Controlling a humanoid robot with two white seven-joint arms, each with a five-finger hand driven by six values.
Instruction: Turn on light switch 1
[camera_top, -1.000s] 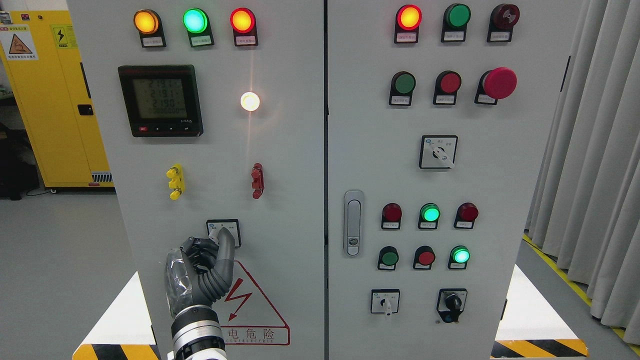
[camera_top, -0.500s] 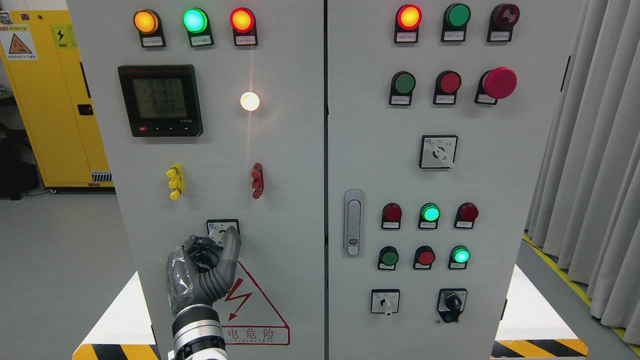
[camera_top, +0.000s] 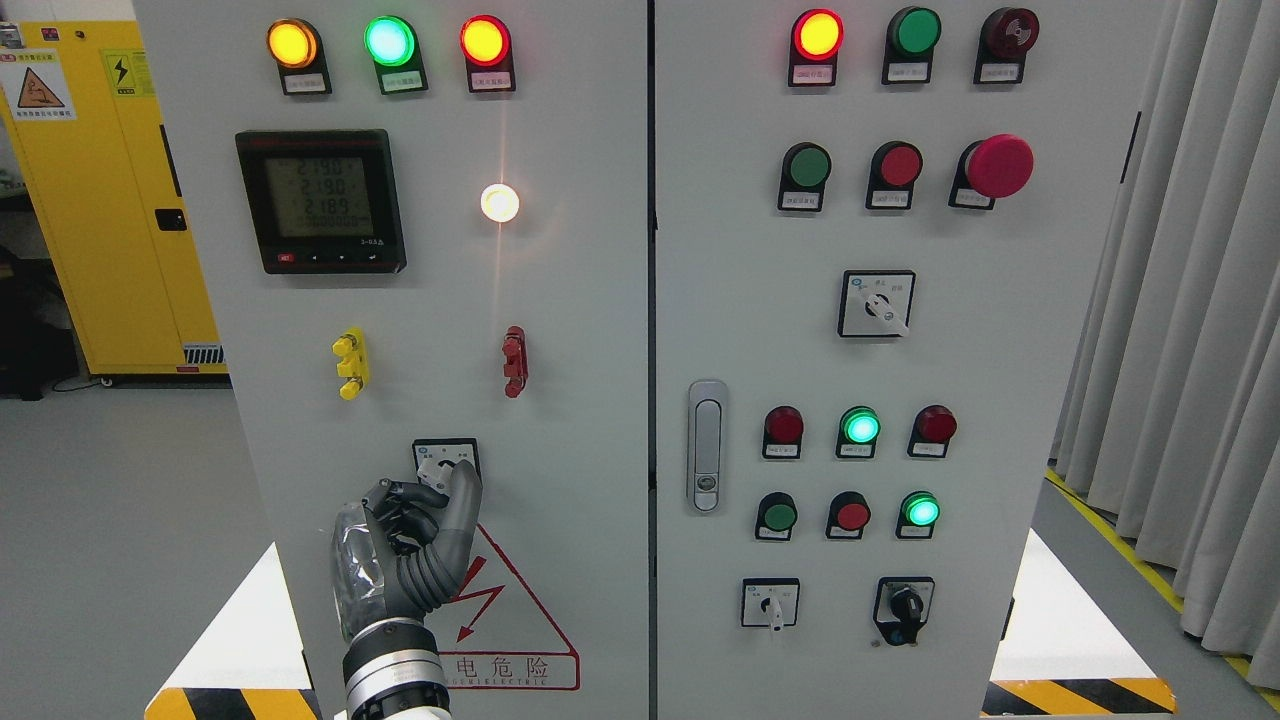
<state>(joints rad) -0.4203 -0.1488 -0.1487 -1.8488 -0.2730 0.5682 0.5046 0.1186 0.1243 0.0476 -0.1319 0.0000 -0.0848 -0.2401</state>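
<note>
our grey jointed left hand (camera_top: 415, 530) rests one raised finger against the lower right of the small white rotary switch (camera_top: 447, 464) below the red terminal post (camera_top: 514, 361), the other fingers curled below it.

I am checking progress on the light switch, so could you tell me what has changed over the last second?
The left hand has sunk slightly: its raised finger, earlier covering the rotary switch, now touches only its lower right, so more of the knob shows. The meter readings changed a little. The white lamp was already lit and stays so, as do the other lights.
</note>
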